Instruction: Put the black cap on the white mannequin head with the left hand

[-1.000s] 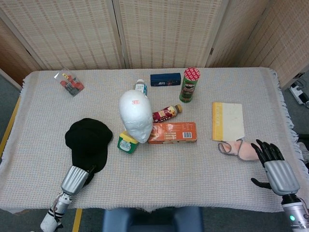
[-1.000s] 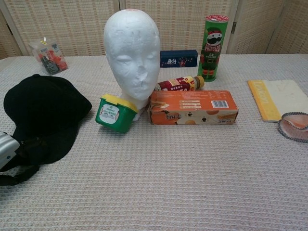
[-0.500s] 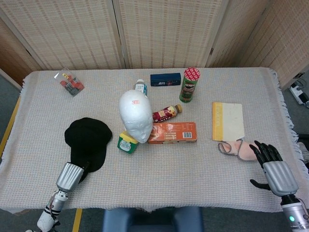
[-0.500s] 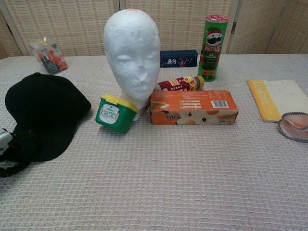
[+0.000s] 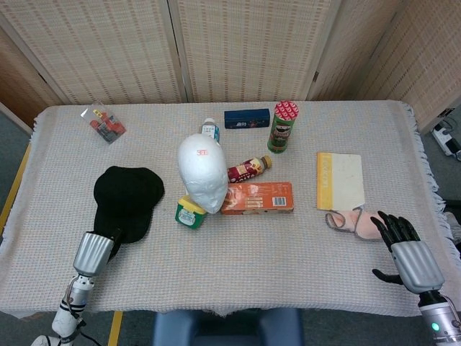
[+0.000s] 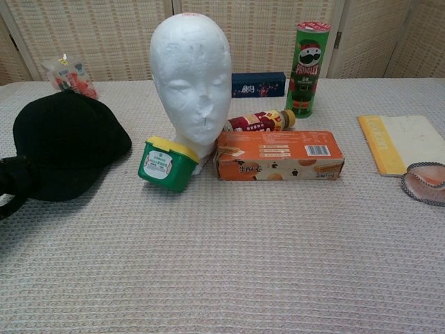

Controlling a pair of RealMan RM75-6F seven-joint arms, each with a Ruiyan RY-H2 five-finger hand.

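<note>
The black cap is at the table's left, and the chest view shows the black cap raised a little, casting a shadow on the cloth. My left hand grips its near edge. In the chest view only the dark fingers of that hand show, at the left border. The white mannequin head stands upright in the middle, to the right of the cap, and the mannequin head is bare on top. My right hand hovers at the front right with its fingers spread, holding nothing.
A green tub and an orange box lie against the head's base, with a bottle behind the box. Further back stand a Pringles can and a blue box. A yellow book and pink pouch lie right.
My left hand has drawn back to the left with the cap in its grip. The cap has shifted left and risen off the cloth. The right hand has barely moved.
</note>
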